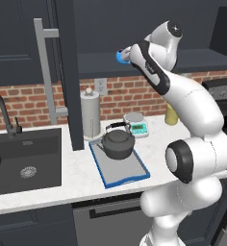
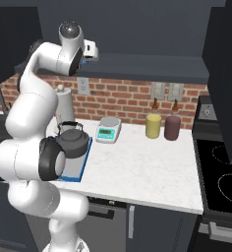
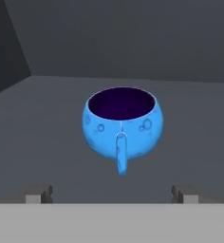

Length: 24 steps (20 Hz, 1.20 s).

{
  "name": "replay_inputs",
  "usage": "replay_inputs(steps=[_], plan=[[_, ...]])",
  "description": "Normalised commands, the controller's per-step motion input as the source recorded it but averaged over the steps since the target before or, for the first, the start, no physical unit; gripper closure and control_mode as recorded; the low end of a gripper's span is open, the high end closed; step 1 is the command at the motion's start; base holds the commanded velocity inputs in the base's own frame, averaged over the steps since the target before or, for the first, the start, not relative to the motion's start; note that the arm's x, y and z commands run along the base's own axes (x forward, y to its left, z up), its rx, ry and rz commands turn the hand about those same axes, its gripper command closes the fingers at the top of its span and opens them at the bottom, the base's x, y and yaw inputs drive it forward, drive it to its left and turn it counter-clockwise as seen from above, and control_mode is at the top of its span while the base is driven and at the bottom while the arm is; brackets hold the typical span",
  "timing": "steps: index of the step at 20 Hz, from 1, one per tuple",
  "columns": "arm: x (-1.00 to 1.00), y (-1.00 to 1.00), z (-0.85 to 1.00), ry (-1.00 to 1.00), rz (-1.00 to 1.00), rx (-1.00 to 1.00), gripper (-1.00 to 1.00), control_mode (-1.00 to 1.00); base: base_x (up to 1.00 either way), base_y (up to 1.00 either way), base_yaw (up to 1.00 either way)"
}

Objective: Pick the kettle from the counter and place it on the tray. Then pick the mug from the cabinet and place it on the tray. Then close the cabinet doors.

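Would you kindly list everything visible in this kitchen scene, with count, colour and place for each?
kettle: one, dark grey, standing on the tray.
tray: one, grey with blue rim, on the counter beside the sink.
mug: one, bright blue, upright on the cabinet shelf, handle towards the camera.
cabinet doors: two, dark navy, swung open at the left and right of the cabinet.
counter: one, white speckled.
sink: one, black, left of the tray.
paper towel roll: one, grey, behind the tray.
kitchen scale: one, grey, right of the kettle.
jars: two, yellow and maroon, by the brick wall.
end effector: one, open, facing the mug.
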Motion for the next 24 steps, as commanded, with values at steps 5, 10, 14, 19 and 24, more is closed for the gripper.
replay_inputs(steps=[5, 10, 14, 19, 24], plan=[[0.21, 0.03, -0.02, 0.00, 0.00, 0.00, -1.00, -1.00, 0.00, 0.00, 0.00], [0.22, 0.01, -0.02, 0.00, 0.00, 0.00, -1.00, -1.00, 0.00, 0.00, 0.00], [0.21, 0.00, -0.07, 0.01, 0.00, 0.00, -1.00, -1.00, 0.00, 0.00, 0.00], [0.14, 0.00, -0.09, 0.03, 0.00, 0.00, -1.00, -1.00, 0.00, 0.00, 0.00], [0.15, 0.00, -0.07, 0.01, 0.00, 0.00, -1.00, -1.00, 0.00, 0.00, 0.00]])
